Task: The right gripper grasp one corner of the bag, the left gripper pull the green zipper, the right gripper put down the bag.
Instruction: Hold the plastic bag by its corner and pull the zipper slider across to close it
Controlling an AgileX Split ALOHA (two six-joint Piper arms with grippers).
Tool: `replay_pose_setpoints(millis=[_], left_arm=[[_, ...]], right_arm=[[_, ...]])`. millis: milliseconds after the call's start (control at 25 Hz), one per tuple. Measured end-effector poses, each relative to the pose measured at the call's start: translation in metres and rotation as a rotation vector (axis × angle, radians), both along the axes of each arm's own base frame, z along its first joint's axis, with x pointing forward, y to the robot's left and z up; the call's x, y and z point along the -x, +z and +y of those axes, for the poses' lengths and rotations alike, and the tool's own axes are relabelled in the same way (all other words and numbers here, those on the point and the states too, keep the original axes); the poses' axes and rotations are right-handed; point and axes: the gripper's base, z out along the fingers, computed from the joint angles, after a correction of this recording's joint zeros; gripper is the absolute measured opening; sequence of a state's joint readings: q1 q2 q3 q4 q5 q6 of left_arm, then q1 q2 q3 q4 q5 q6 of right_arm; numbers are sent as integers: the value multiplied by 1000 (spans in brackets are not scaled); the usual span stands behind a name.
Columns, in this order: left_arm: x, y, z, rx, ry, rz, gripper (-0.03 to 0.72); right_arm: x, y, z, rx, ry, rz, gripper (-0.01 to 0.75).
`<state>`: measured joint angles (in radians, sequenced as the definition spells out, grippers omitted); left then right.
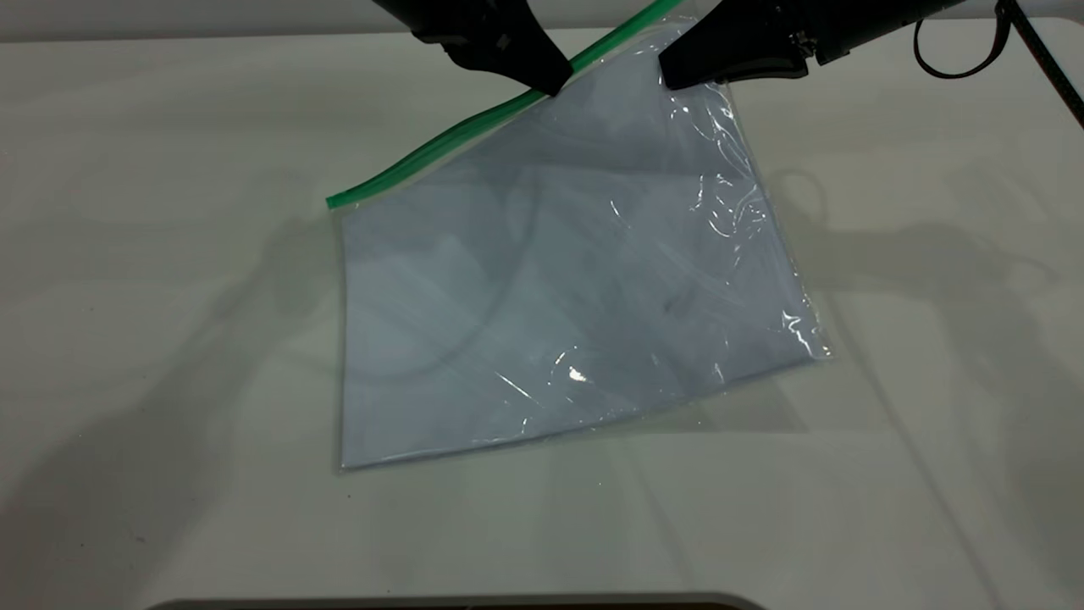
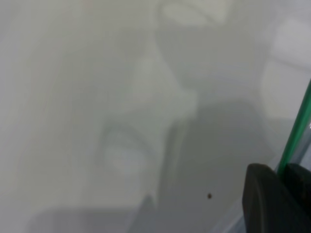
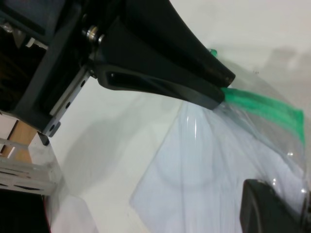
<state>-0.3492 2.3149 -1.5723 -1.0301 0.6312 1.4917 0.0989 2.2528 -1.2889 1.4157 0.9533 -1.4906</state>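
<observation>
The bag (image 1: pixel 576 280) is a clear bluish pouch. Its near edge lies on the white table and its far right corner is raised. The green zipper (image 1: pixel 440 144) runs along its far edge, sloping up to the right. My right gripper (image 1: pixel 669 76) is shut on the bag's raised far right corner, just below the zipper. My left gripper (image 1: pixel 555 85) is shut on the zipper about midway along. In the left wrist view the green strip (image 2: pixel 296 131) passes between the two black fingers (image 2: pixel 265 199). The right wrist view shows the left gripper (image 3: pixel 221 92) pinching the zipper (image 3: pixel 265 107); the slider is hidden.
The right arm's cable loop (image 1: pixel 957 59) hangs at the far right. A dark curved edge (image 1: pixel 457 603) lies along the table's front. A metal frame (image 3: pixel 24 165) stands past the table's side in the right wrist view.
</observation>
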Motion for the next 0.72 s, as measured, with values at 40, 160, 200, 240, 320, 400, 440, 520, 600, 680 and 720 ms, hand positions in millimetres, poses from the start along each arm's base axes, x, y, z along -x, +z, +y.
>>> replay_pose_setpoints(millis=[40, 160, 200, 240, 320, 400, 440, 520, 600, 680, 720], left_arm=[[-1, -1, 2, -9, -3, -5, 72], [-3, -2, 10, -34, -4, -13, 72], [-5, -2, 14, -39, -1, -12, 72], [-5, -3, 17, -43, 4, -8, 72], [-6, -4, 23, -57, 7, -3, 72], [-8, -7, 29, -71, 13, 11, 74], [-8, -9, 32, -74, 17, 20, 75], [-10, -15, 39, -84, 31, 40, 76], [-11, -20, 46, -96, 39, 60, 76], [-12, -27, 54, -115, 55, 84, 76], [-12, -31, 58, -126, 61, 96, 77]], right_arm=[[0, 0, 0, -2, -2, -2, 33], [-1, 1, 0, -13, -13, -7, 33], [-2, 1, 1, -18, -18, -8, 33], [-2, 2, 1, -21, -22, -8, 33], [-2, 2, 1, -26, -27, -9, 33], [-3, 2, 1, -31, -33, -9, 33], [-3, 3, 1, -33, -36, -10, 33], [-3, 3, 1, -35, -37, -14, 33], [-4, 3, 1, -36, -40, -14, 33], [-4, 3, 1, -35, -41, -15, 33], [-4, 3, 1, -35, -41, -16, 33]])
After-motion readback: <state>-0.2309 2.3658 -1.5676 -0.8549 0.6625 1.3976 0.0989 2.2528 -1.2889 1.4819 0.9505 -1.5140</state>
